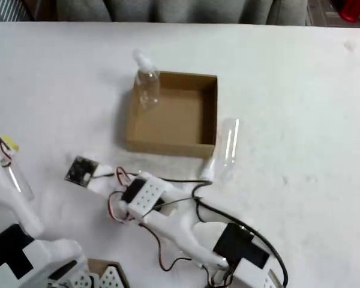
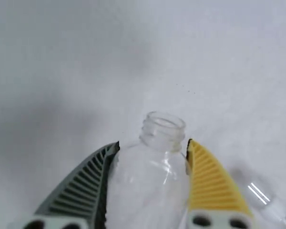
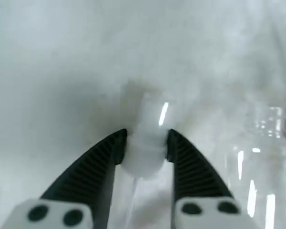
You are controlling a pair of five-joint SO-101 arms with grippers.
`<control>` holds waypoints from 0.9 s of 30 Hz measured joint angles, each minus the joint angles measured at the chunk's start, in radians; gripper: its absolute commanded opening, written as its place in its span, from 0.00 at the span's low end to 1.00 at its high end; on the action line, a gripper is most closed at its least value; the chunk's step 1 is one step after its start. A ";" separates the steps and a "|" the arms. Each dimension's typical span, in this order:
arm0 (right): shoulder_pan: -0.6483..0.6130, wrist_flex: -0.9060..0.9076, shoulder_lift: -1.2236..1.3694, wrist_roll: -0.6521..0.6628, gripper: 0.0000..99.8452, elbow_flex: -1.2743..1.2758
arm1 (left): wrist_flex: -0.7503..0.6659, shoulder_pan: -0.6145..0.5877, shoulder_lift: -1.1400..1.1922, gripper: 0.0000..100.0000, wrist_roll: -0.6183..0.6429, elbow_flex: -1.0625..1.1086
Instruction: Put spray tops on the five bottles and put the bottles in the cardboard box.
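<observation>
My left gripper [image 2: 152, 145], with one grey and one yellow finger, is shut on a clear bottle [image 2: 155, 176] whose neck is bare and without a top. That bottle [image 1: 19, 180] hangs at the table's left edge beside the left arm. My right gripper [image 3: 147, 136] is shut on a white spray top [image 3: 144, 152], and a clear bottle [image 3: 264, 157] lies close beside it. The cardboard box [image 1: 168, 144] stands mid-table. A bottle with a spray top [image 1: 147, 84] stands upright in the box's far left corner. Another clear bottle [image 1: 229, 141] lies along the box's right wall.
The right arm [image 1: 150, 201] stretches across the table just in front of the box, trailing loose cables. A small clear piece [image 2: 267, 200] lies on the table beside the left gripper. White table extends far and right of the box.
</observation>
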 measured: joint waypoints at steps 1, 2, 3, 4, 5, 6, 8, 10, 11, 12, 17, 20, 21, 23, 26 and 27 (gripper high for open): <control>0.002 0.012 -0.003 0.000 0.02 -0.005 | 0.003 0.012 0.000 0.02 0.000 -0.002; 0.005 0.029 -0.014 0.000 0.01 -0.005 | 0.012 0.025 0.000 0.02 0.000 -0.015; 0.011 0.048 -0.034 0.000 0.02 -0.005 | 0.032 0.040 0.000 0.02 0.000 -0.032; 0.018 0.068 -0.063 0.000 0.02 -0.005 | 0.054 0.057 0.000 0.02 0.000 -0.054; 0.029 0.091 -0.095 0.000 0.02 -0.005 | 0.078 0.072 0.000 0.02 0.000 -0.077; 0.043 0.114 -0.133 0.000 0.02 -0.005 | 0.107 0.086 0.000 0.02 0.000 -0.101; 0.078 0.172 -0.215 0.000 0.02 -0.005 | 0.167 0.114 0.000 0.02 0.000 -0.155; 0.129 0.235 -0.299 0.000 0.02 -0.005 | 0.221 0.146 0.000 0.02 0.000 -0.209; 0.161 0.264 -0.347 0.000 0.02 -0.005 | 0.245 0.166 0.000 0.02 0.000 -0.232; 0.195 0.290 -0.394 0.000 0.02 -0.005 | 0.267 0.186 0.000 0.02 0.000 -0.252; 0.400 0.379 -0.640 0.020 0.02 -0.005 | 0.336 0.295 -0.054 0.02 0.000 -0.292; 0.499 0.390 -0.729 0.025 0.02 -0.005 | 0.338 0.371 -0.167 0.02 0.000 -0.267; 0.519 0.390 -0.738 0.017 0.02 -0.005 | 0.330 0.400 -0.213 0.02 0.000 -0.244; 0.539 0.388 -0.738 -0.021 0.02 -0.002 | 0.287 0.453 -0.293 0.02 0.005 -0.173; 0.535 0.331 -0.738 -0.064 0.02 0.054 | 0.187 0.499 -0.393 0.02 0.069 -0.012; 0.535 0.308 -0.732 -0.069 0.02 0.074 | 0.143 0.509 -0.422 0.02 0.089 0.046</control>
